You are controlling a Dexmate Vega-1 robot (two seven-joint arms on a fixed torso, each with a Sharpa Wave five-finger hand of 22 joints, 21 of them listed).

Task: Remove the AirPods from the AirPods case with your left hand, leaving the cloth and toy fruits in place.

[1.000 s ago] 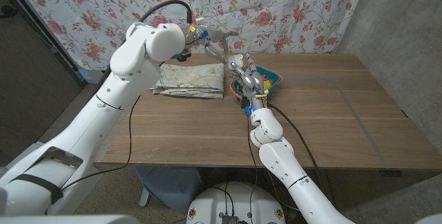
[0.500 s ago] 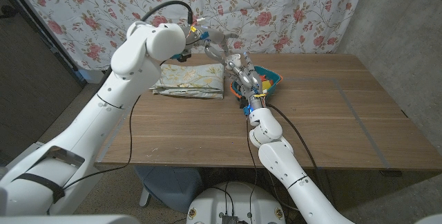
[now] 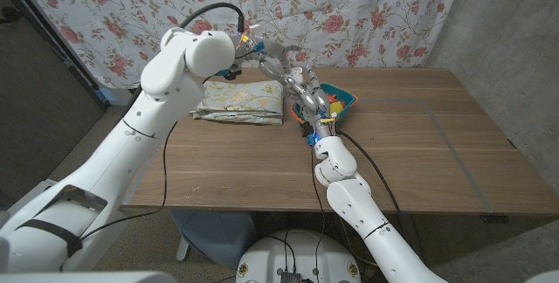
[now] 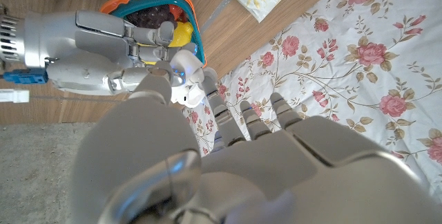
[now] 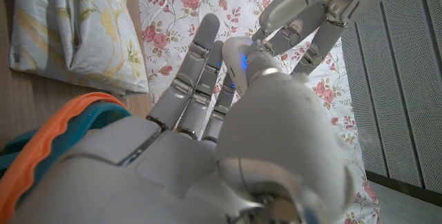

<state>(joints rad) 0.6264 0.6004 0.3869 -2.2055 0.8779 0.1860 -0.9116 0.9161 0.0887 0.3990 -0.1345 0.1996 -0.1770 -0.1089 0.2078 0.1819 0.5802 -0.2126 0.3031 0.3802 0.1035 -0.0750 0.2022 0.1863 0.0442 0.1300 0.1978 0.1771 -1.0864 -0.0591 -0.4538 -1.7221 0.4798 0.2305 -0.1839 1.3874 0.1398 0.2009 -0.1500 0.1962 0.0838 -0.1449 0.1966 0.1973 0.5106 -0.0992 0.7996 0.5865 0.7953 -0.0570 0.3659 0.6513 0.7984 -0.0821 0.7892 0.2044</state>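
My right hand point(image 3: 306, 93) holds the white AirPods case point(image 5: 238, 50) up above the bowl, thumb and fingers wrapped around it; a blue light glows on the case. In the left wrist view the case point(image 4: 185, 79) sits at the tips of my left hand point(image 4: 242, 134). My left hand point(image 3: 274, 56) comes in from behind the cloth, and its spread fingers point(image 5: 311, 10) touch the top of the case. I cannot see the AirPods themselves. The folded floral cloth point(image 3: 241, 101) lies left of the bowl.
A teal bowl with an orange rim point(image 3: 349, 100) holds toy fruits point(image 4: 178, 34) under my right hand. A floral curtain point(image 3: 367, 12) hangs behind the table. Bare wooden tabletop point(image 3: 419, 152) spreads to the right and front.
My right hand has edged the case slightly up and left, closer to my left hand's fingertips. The left arm has hardly moved.
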